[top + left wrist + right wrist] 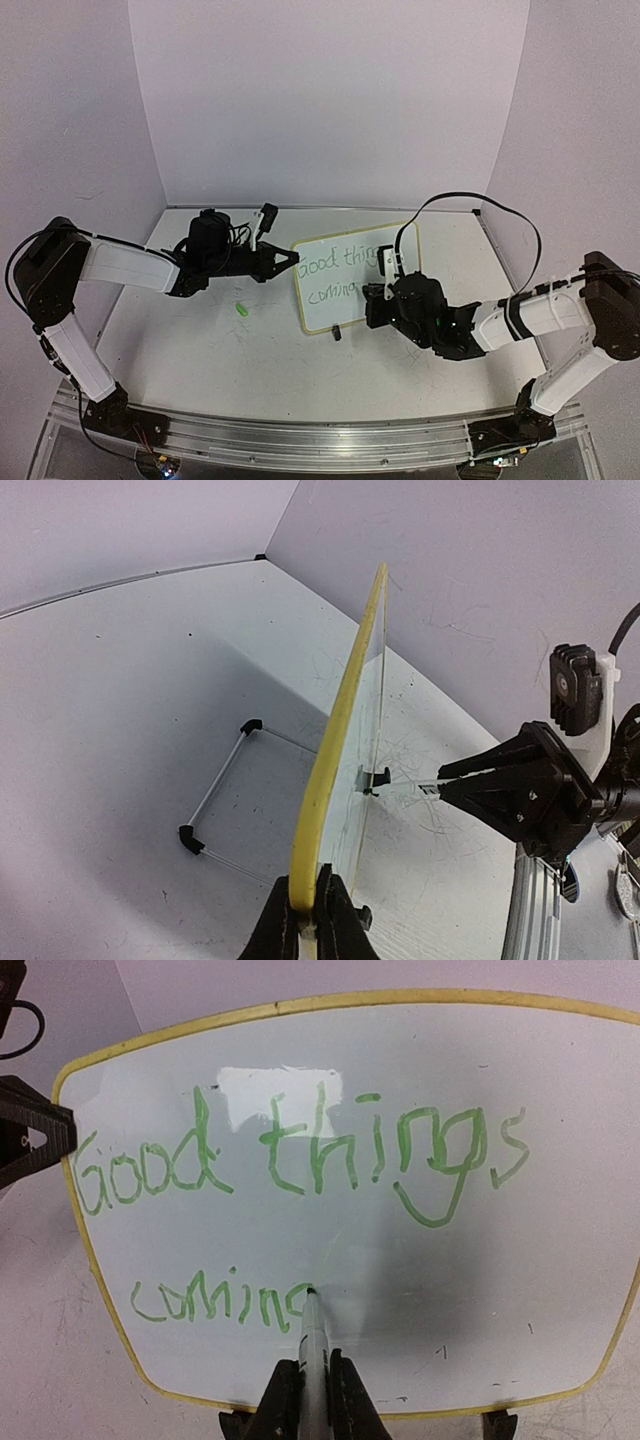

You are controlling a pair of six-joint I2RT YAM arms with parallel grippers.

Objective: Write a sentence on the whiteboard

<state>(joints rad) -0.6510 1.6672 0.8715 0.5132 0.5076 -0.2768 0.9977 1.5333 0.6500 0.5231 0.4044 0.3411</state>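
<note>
Two robot arms meet at a small whiteboard point(325, 315) standing nearly upright on a white desk point(200, 360), right of centre. Left gripper point(308, 915) is shut tight on the board's yellow rim, pinching the edge nearer its own arm. Right gripper point(305, 1392) is closed around a marker point(313, 1335), which points away from the wrist with its tip touching the board's face. Green handwriting, the sentence point(320, 1145), fills two lines: "Good things" across the upper half and, lower left, "comin" plus a rounded last letter right at the marker tip. Two black feet point(497, 1425) show under the board's bottom edge. One small green piece point(241, 309) lies on the desk left of the board, apart from it.
</note>
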